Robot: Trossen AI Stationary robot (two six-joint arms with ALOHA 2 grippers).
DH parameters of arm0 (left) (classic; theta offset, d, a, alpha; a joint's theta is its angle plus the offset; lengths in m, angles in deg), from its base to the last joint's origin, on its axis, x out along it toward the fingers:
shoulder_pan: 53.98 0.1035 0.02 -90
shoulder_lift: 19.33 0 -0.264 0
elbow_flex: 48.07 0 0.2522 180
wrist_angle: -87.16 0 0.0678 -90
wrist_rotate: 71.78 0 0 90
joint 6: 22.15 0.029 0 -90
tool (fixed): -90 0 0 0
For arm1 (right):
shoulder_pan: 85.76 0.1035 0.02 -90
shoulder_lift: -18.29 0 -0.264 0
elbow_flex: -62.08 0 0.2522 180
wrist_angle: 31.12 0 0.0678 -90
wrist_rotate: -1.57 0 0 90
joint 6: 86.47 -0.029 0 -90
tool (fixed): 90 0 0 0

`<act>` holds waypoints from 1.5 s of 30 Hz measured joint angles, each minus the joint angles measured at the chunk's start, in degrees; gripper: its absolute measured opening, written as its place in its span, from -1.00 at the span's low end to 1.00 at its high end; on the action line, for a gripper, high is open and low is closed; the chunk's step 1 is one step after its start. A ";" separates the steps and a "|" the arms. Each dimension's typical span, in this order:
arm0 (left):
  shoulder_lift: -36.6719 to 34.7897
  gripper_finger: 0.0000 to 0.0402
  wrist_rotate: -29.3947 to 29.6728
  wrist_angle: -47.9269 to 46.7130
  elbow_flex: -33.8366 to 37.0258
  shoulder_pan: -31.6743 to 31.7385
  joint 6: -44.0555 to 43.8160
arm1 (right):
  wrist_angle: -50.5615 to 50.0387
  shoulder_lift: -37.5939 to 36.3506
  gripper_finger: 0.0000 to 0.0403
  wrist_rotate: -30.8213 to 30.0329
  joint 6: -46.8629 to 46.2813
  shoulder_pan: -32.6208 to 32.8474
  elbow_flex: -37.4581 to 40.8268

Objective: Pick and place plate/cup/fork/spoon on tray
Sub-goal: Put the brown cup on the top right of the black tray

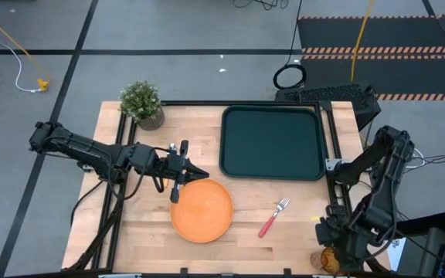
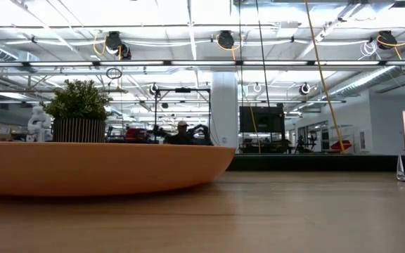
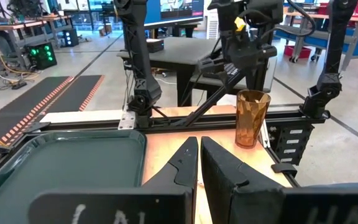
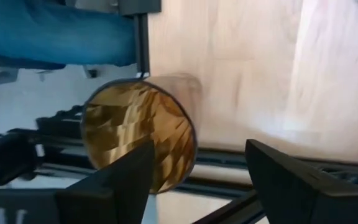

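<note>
The left gripper [image 1: 178, 182], its 2 fingers nearly pressed together, hovers at the upper left edge of the plate [image 1: 202, 210] in the lower middle of the frame. The right gripper [image 4: 197, 168] is spread wide above the cup [image 4: 138, 134] at the lower right table corner. The tray [image 1: 271, 143] holds nothing, so the step seems to be the first pick; next, each gripper must descend and close on its object.

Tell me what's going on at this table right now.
The robot is loading tableware onto the dark green tray, which holds nothing yet. The left gripper is at the orange plate's edge, fingers nearly closed. The right gripper hovers open over the amber cup at the table's corner. The fork lies right of the plate, in front of the tray.
</note>
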 joint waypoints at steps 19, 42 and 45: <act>0.00 -0.88 0.00 0.07 0.02 0.00 0.07 | 4.68 0.14 0.05 -2.16 2.52 2.27 7.67; 0.02 -0.88 0.00 1.38 0.02 0.04 1.56 | 4.82 -3.66 -0.98 0.89 0.78 -7.30 9.20; 0.02 -0.88 0.00 1.31 0.02 0.02 1.69 | 3.89 -4.96 -0.99 0.92 1.17 -10.91 7.98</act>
